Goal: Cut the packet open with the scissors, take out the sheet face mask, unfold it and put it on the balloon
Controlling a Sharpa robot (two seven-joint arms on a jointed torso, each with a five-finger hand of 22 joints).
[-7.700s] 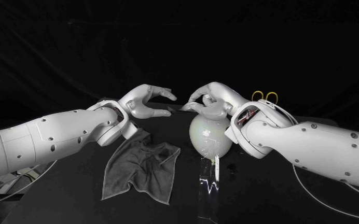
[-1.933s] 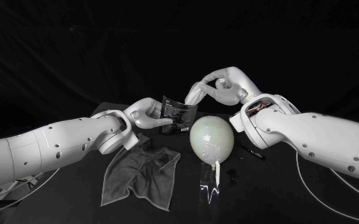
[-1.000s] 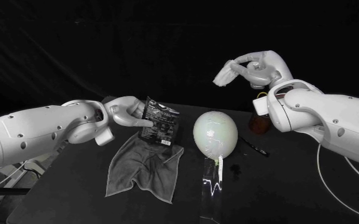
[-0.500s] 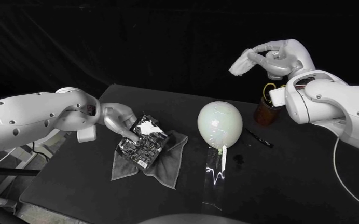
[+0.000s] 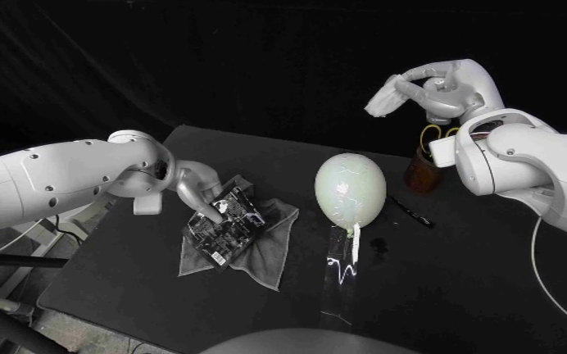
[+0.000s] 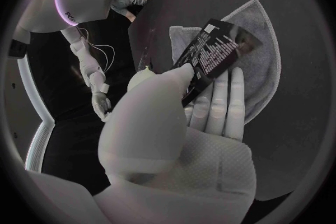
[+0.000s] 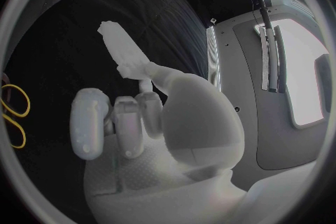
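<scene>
Head view: the left hand (image 5: 198, 197) reaches down to the near left part of the black bench (image 5: 473, 288) and holds a dark packet (image 5: 232, 224), tilted over a crumpled grey cloth (image 5: 269, 247). Whether the packet touches the cloth cannot be told. Well apart, to its right, the pale balloon (image 5: 351, 190) stands upright above a clear strip (image 5: 342, 265). Behind the balloon is a brown cup (image 5: 420, 172) with the yellow handles of the scissors (image 5: 435, 133) sticking up out of it. A thin black stick (image 5: 414, 212) lies between balloon and cup. The right hand (image 5: 431, 92) is raised high above the cup, curled in

Left wrist view: this shows the grip. The thumb presses on the printed face of the packet (image 6: 220, 50) and the fingers (image 6: 225, 103) lie flat beneath it, with the cloth (image 6: 269, 73) under them

Right wrist view: the right hand (image 7: 140, 117) holds a thin white piece that points outward; most fingers are folded into the palm. The scissors' yellow loops (image 7: 14, 112) show beside it
</scene>
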